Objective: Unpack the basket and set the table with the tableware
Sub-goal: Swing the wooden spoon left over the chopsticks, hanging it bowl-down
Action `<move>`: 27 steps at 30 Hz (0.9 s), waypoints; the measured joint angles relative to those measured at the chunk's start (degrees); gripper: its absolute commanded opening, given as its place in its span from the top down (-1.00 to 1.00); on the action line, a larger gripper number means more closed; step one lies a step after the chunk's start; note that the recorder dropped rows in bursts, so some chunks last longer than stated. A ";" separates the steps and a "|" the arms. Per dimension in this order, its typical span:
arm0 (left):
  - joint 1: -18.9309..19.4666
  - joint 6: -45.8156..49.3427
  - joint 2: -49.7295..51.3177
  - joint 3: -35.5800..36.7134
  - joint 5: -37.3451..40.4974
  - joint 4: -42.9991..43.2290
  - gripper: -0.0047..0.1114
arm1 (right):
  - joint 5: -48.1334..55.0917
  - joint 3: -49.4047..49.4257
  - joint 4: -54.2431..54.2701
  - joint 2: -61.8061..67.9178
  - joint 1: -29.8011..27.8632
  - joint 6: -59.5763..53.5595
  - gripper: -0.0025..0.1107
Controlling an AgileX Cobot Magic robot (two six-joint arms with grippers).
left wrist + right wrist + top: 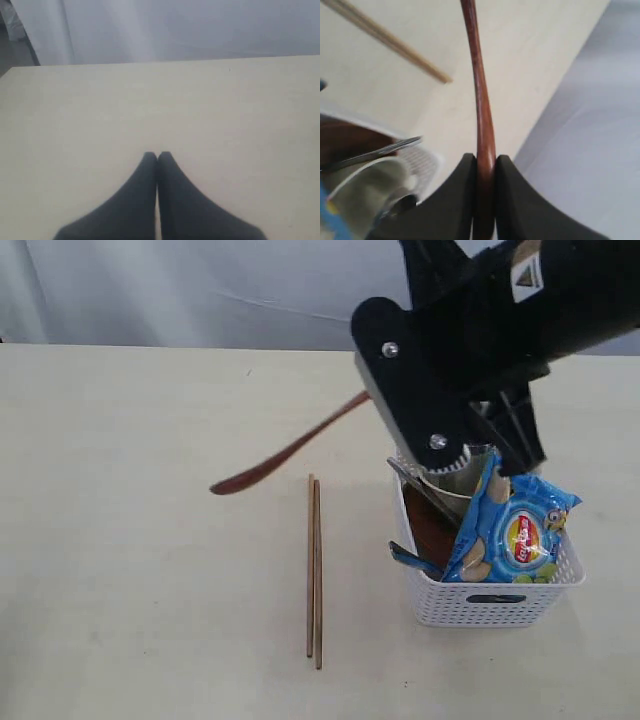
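While the left gripper (pixel 158 156) hung fully closed and empty over the bare surface (pixel 120 540), the dark wooden spoon (pixel 285 455) slanted down to the left. Its handle was clamped between the nearly closed fingers of the right gripper (pixel 485 162). Two chopsticks (pixel 314 565) lay side by side on the surface, just right of the spoon's bowl. Farthest right stood the white basket (pixel 490 600), holding a steel cup (pixel 455 475), a brown plate (pixel 430 525) and a blue crisp packet (pixel 515 530).

A blue crisp packet (pixel 512 530) with a yellow-and-red logo stands tilted at the lower right of the frame. A pale grey curtain (pixel 150 290) spans the top.
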 measured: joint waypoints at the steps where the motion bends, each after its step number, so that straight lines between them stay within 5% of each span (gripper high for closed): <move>1: 0.00 0.00 0.00 0.00 0.00 0.00 0.92 | -2.16 0.00 0.12 0.00 0.90 -1.43 0.96; 10: 0.00 0.00 0.00 0.00 0.00 0.00 0.92 | -12.83 0.00 0.37 0.19 2.97 -15.59 0.96; 19: 0.00 0.00 0.00 0.00 0.00 0.00 0.92 | -7.41 0.00 0.37 0.55 11.28 -29.20 0.96; 27: 0.00 0.00 0.00 0.00 0.00 0.00 0.92 | -5.56 0.00 0.37 0.55 12.13 -31.55 0.96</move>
